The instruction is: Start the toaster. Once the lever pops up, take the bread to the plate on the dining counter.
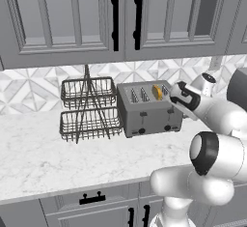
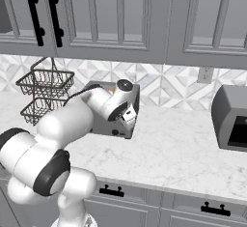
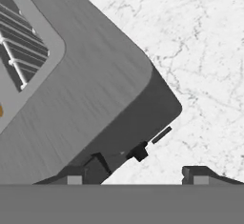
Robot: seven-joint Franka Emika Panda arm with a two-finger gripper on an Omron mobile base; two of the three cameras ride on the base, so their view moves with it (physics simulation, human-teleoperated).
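The grey toaster (image 1: pixel 144 112) stands on the counter against the tiled wall, to the right of a wire rack. The bread (image 1: pixel 157 92), golden-orange, sticks up from a slot near its right end, and an orange sliver of it (image 3: pixel 1 109) shows at the left edge of the hand view. My gripper (image 1: pixel 173 100) hangs over the toaster's right front corner (image 3: pixel 157 89), open. One fingertip (image 3: pixel 71 175) is over the toaster body and the other (image 3: pixel 200 174) over bare counter. A small black knob (image 3: pixel 139 151) on the dark front face lies between them. My arm hides most of the toaster (image 2: pixel 120 127) in the right base view. The plate and dining counter are out of view.
A two-tier wire basket rack (image 1: pixel 89 107) stands left of the toaster. A grey boxy appliance (image 2: pixel 231 120) sits at the far right of the marble counter (image 2: pixel 178 148). Wall cabinets (image 1: pixel 72 18) hang low overhead. A wall outlet (image 2: pixel 205 75) is on the backsplash.
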